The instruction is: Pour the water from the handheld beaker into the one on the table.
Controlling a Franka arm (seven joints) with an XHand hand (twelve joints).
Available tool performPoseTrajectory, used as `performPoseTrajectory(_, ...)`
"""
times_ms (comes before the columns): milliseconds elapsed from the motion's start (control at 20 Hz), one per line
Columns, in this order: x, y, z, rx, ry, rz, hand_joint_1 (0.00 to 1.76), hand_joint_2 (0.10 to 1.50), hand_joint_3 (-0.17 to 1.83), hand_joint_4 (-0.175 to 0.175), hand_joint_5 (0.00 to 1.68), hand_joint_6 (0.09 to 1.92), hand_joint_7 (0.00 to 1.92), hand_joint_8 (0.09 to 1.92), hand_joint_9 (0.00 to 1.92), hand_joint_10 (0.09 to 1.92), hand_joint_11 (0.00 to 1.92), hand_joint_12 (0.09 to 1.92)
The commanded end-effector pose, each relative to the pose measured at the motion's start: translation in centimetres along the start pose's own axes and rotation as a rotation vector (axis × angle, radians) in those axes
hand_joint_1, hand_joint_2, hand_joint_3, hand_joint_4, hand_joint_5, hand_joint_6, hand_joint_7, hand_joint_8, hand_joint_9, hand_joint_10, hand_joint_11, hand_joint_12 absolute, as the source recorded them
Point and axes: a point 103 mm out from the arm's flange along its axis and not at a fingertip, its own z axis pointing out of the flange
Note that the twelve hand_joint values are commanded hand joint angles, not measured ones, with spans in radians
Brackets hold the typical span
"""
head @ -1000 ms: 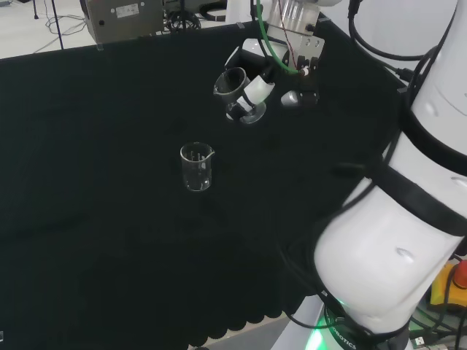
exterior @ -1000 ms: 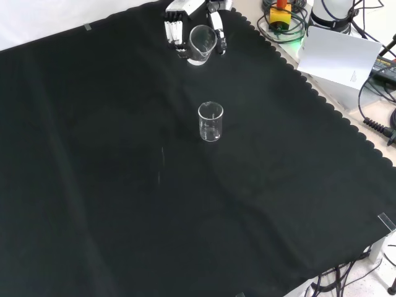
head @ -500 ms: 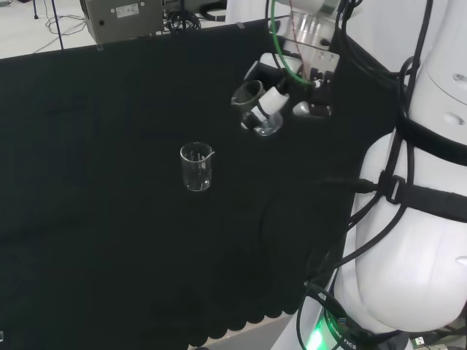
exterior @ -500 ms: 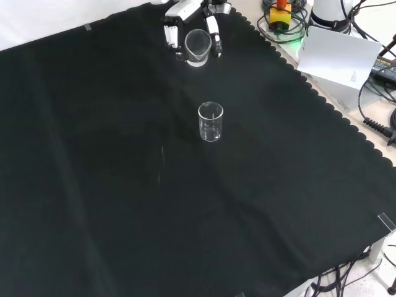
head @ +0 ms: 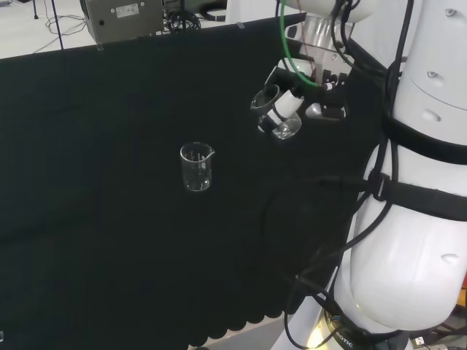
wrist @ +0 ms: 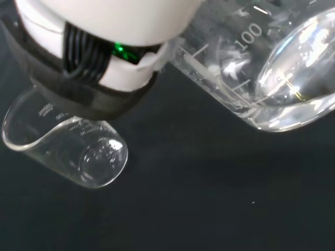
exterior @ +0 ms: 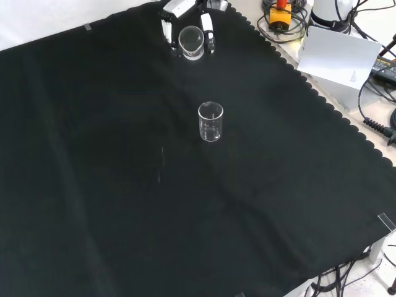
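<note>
Robot hand [head: 295, 98] pinches the tilted handheld beaker [head: 273, 117]; better bring its lip over the table beaker [head: 197, 167] before tipping more.

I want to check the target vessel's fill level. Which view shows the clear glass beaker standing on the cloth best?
The front view: the clear glass beaker standing on the black cloth sits central, unobstructed. The head view shows it clearly too, from about as near. In the wrist view the hand partly covers it.

The arm [head: 408, 240] is built of bulky, glossy white links, with black bands and black cables strapped across them. A green cable [head: 286, 51] runs down to the hand [head: 295, 98], whose fingers [exterior: 206, 28] are white with black segments.
</note>
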Motion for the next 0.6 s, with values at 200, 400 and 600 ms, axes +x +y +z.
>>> performPoseTrajectory(200, 7.0, 1.93, 5.58, 0.19, -0.121, -0.067, 1.54, 0.66, 0.51, -0.175, 1.3, 0.48, 1.45, 0.47, 1.64, 0.09, 1.16, 0.69)
performPoseTrajectory(400, 7.16, 1.92, 5.64, 0.194, -0.138, -0.07, 1.54, 0.66, 0.51, -0.175, 1.3, 0.48, 1.45, 0.47, 1.64, 0.09, 1.17, 0.69)
performPoseTrajectory(600, 6.94, 1.86, 5.36, 0.19, -0.161, -0.058, 1.54, 0.66, 0.51, -0.175, 1.3, 0.48, 1.45, 0.46, 1.64, 0.09, 1.17, 0.69)
